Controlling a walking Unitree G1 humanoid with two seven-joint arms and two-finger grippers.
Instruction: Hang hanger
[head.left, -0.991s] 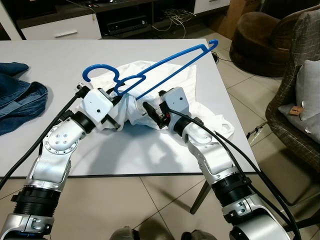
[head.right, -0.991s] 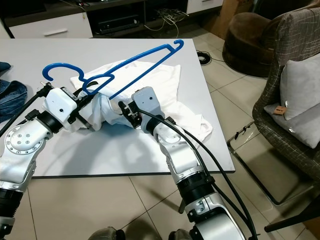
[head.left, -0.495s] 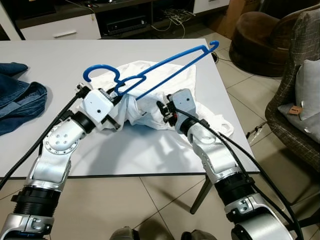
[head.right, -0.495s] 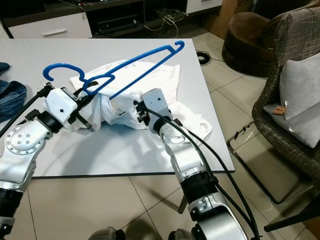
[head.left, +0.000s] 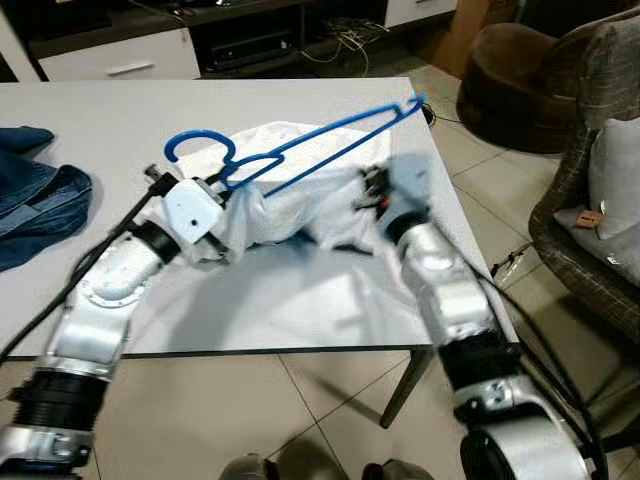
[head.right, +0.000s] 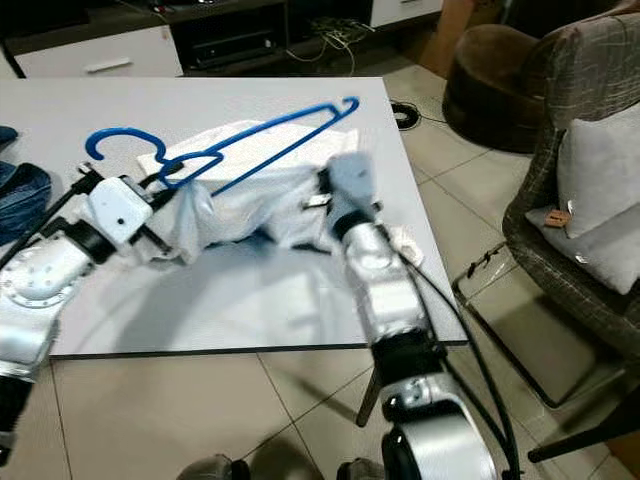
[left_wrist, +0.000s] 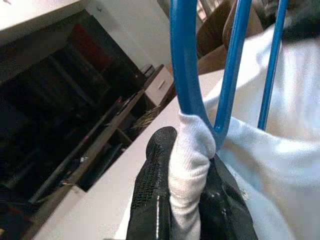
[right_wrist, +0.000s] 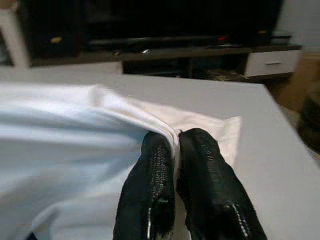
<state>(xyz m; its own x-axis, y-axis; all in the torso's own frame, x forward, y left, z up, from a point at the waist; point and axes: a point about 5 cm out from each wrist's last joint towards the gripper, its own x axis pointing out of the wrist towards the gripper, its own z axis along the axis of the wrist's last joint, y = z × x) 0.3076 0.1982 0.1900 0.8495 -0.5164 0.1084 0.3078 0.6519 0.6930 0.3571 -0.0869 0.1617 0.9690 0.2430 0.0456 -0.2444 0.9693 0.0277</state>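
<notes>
1 blue plastic hanger (head.left: 300, 150), thin and curved with a hooked end, is threaded into 1 white cloth shirt (head.left: 290, 205) bunched above the smooth white table (head.left: 90, 120). 1 piece of crumpled blue denim (head.left: 35, 205) lies at the table's 9 o'clock edge. The left gripper (left_wrist: 187, 200) has its 2 textured black fingers (left_wrist: 150, 200) pressed together on a fold of shirt right where the hanger's neck meets it, the hook rising toward 12 o'clock. The right gripper (right_wrist: 175, 145), motion-blurred at 3 o'clock of the shirt, pinches another fold of fabric between its 2 fingers (right_wrist: 210, 200), well apart from the hanger's far tip.
</notes>
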